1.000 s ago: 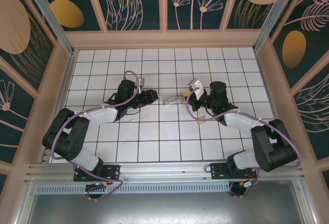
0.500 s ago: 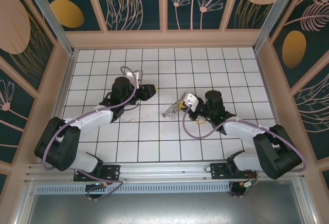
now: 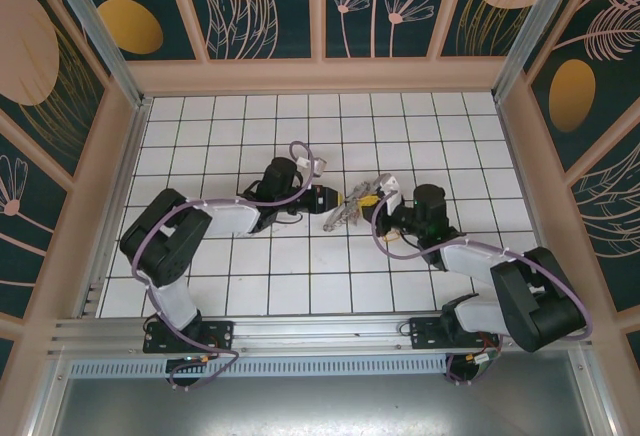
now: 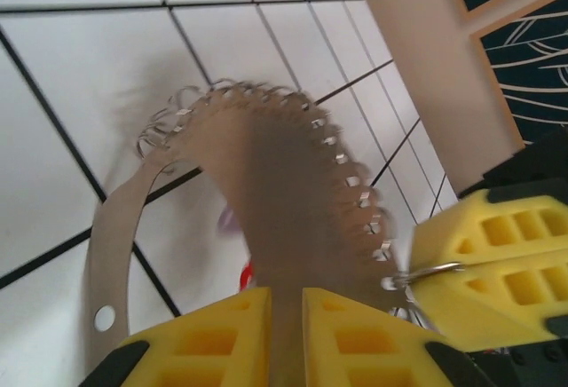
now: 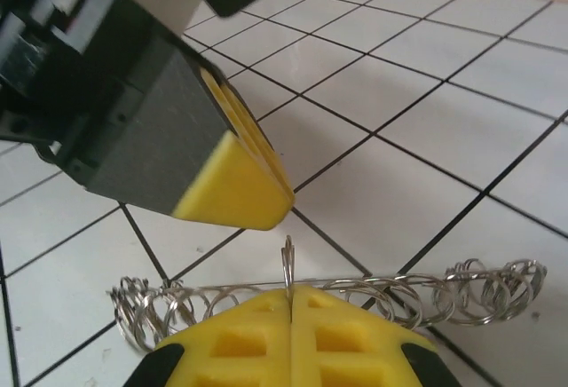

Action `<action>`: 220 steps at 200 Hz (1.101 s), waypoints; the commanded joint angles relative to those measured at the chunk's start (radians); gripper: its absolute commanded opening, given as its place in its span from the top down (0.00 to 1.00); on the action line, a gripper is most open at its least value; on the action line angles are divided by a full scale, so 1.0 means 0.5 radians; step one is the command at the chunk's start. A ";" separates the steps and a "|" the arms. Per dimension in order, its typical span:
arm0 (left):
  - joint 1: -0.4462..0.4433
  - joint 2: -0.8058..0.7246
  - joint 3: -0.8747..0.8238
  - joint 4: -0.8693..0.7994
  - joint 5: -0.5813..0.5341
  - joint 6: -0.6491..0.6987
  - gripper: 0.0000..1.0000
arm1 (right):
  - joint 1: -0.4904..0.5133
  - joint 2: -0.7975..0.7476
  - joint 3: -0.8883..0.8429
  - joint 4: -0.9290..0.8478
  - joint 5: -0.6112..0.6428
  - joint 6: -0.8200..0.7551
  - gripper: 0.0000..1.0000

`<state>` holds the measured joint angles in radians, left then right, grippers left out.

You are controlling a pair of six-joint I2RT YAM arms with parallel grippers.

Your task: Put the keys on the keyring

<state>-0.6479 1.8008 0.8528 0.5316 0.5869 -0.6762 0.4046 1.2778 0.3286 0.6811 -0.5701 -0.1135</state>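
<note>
The keyring (image 3: 343, 214), a thin silver-grey band fringed with small silver loops, hangs between both grippers at the middle of the floor. In the left wrist view its band (image 4: 115, 236) arcs up from my left gripper (image 4: 286, 303), whose yellow pads are partly open. My left gripper (image 3: 338, 199) faces my right gripper (image 3: 372, 199) closely. My right gripper (image 5: 291, 294) is shut on one small loop of the keyring (image 5: 479, 289), and the left pads (image 5: 235, 192) hover just above. Of the keys, a red bit (image 4: 244, 273) peeks from under the band; the rest is hidden.
White tiled floor (image 3: 300, 276) with black grid lines lies all round. Beige walls (image 3: 320, 78) with dark patterned panels enclose it at the back and sides. A metal rail (image 3: 320, 331) runs along the near edge by the arm bases.
My left arm has swung from the back left to the centre and its jaws have narrowed near the band. My right gripper has kept its hold and shifted slightly with the keyring.
</note>
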 commanded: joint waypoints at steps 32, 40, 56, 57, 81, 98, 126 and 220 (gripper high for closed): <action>-0.010 0.077 0.028 0.121 0.134 -0.063 0.86 | -0.057 0.093 0.019 0.439 -0.098 0.438 1.00; -0.011 0.082 0.023 0.121 0.139 -0.067 0.86 | -0.057 0.124 0.036 0.428 -0.118 0.446 1.00; -0.020 0.082 0.019 0.132 0.145 -0.071 0.86 | -0.054 0.160 0.056 0.389 -0.121 0.405 1.00; -0.020 0.081 0.019 0.132 0.145 -0.071 0.86 | -0.054 0.160 0.055 0.389 -0.121 0.401 1.00; -0.022 0.082 0.025 0.157 0.164 -0.085 0.87 | -0.065 0.133 0.012 0.463 -0.111 0.286 1.00; -0.023 0.065 0.005 0.233 0.150 -0.114 0.89 | -0.082 0.138 0.012 0.496 -0.204 0.205 1.00; -0.020 -0.117 -0.052 0.230 -0.047 0.002 0.87 | -0.085 0.098 0.025 0.400 -0.291 -0.151 1.00; 0.083 -0.911 -0.465 0.234 -0.296 1.437 0.82 | -0.007 0.040 0.365 -0.322 -0.495 -1.135 1.00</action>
<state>-0.6132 1.3918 0.6609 0.6357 0.4641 -0.2272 0.3908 1.3369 0.4595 0.5705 -0.7250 -0.5411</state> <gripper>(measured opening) 0.176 0.047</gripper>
